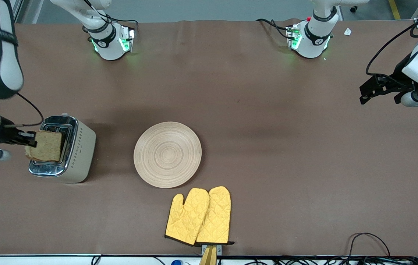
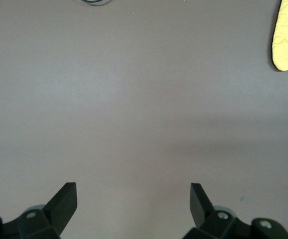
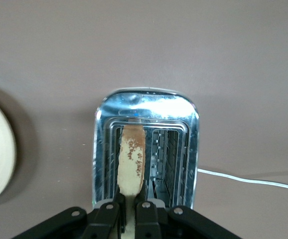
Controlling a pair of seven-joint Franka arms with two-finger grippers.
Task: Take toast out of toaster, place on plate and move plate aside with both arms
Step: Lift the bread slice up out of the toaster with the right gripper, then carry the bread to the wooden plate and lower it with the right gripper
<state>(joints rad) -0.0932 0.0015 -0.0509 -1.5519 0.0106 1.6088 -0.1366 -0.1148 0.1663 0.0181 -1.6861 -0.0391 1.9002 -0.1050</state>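
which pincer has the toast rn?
The right pincer, over the toaster at the right arm's end of the table: shut on the toast. The left pincer is open and empty over bare table.

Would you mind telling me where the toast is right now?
The toast is pinched on edge in the shut right gripper, directly above the toaster slots at the right arm's end of the table, beside the wooden plate.

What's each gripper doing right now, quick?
Left gripper: open, empty, over bare table.
Right gripper: shut on the speckled brown toast slice, above the chrome-topped cream toaster.
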